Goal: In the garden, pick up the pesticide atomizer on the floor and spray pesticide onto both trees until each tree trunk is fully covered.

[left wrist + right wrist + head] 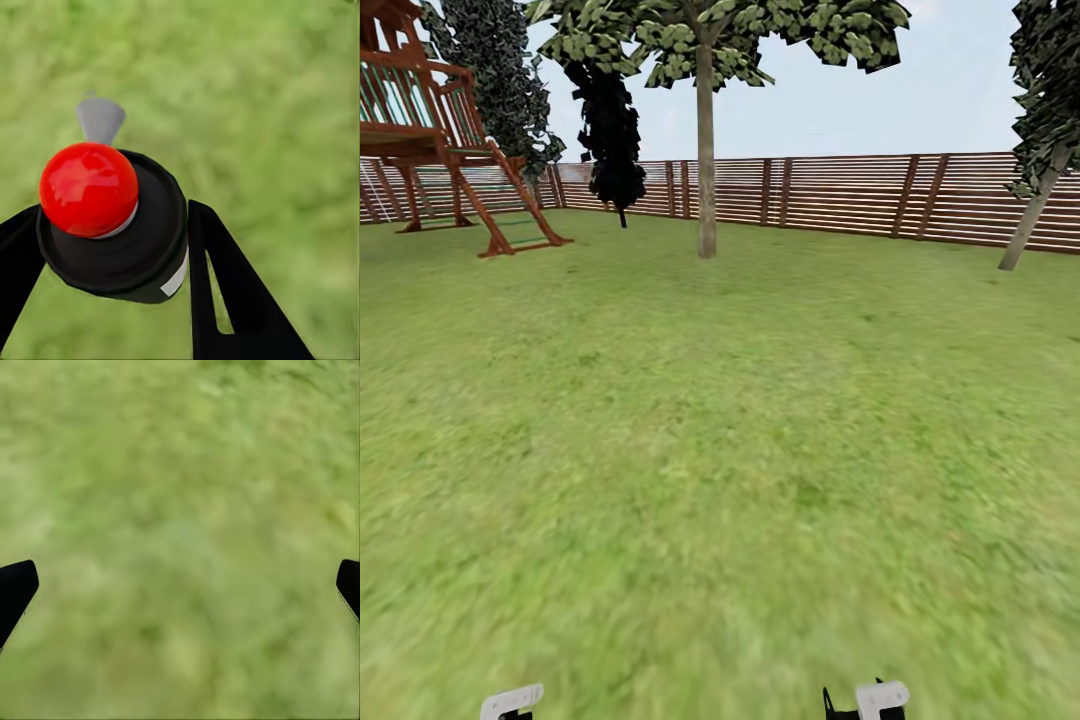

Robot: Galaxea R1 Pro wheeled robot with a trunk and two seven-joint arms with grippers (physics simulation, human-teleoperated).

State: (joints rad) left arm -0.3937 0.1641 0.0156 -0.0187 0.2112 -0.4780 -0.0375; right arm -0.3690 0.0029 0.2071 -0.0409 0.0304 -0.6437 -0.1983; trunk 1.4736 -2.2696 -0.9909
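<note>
In the left wrist view my left gripper (112,251) is shut on the pesticide atomizer (146,232), a black canister with a red ball top and a grey nozzle, held over grass. Both black fingers (225,285) press on its sides. My right gripper (180,592) is open above bare grass with nothing between its fingers. Ahead in the head view stands a tree with a straight pale trunk (706,170) on the lawn before the fence. A second tree's trunk (1028,222) leans at the far right. No pesticide specks show.
A reddish-brown slat fence (840,195) closes the back of the lawn. A wooden play tower with a ladder (450,140) stands at the back left. A near-black cone-shaped tree (610,130) rises left of the middle trunk. Open grass (720,450) stretches between me and the trees.
</note>
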